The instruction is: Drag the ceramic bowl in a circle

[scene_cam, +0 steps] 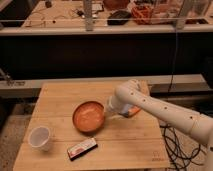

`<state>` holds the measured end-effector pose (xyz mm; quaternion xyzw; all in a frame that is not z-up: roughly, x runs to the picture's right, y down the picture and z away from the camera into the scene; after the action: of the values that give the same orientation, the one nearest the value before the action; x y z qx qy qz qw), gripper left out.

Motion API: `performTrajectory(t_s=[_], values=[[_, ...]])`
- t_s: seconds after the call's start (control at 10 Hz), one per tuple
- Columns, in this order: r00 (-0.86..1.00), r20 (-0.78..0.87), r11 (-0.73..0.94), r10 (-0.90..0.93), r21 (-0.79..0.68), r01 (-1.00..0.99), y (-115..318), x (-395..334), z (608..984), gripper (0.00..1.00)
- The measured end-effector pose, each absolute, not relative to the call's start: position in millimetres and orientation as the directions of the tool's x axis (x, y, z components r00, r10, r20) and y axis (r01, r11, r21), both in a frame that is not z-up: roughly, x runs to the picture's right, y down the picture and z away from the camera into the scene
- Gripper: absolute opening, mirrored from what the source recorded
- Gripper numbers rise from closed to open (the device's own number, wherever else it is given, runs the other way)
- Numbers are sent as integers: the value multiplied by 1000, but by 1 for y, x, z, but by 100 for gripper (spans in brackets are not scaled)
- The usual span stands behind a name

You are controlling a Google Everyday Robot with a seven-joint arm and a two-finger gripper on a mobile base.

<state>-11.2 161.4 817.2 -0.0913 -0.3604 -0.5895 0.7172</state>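
Gripper (106, 113) sits at the right rim of the ceramic bowl (89, 116), touching it; it is shut, but whether it is clamped on the rim I cannot tell. The bowl rests near the middle of the wooden counter (60, 97), slightly toward the front. The white arm (160, 112) reaches in from the right edge. A white cup (40, 138) stands at the front left corner, well apart from the bowl. A flat snack bar (82, 148) lies just in front of the bowl. Something orange and blue (131, 111) shows behind the arm.
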Motion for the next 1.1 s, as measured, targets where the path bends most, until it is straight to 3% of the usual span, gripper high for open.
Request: performTrajectory(t_s=[0.5, 1.1], values=[[-125, 587, 180, -800, 434, 883, 144, -100, 829, 2], [-114, 585, 200, -803, 445, 873, 70, -112, 903, 2]])
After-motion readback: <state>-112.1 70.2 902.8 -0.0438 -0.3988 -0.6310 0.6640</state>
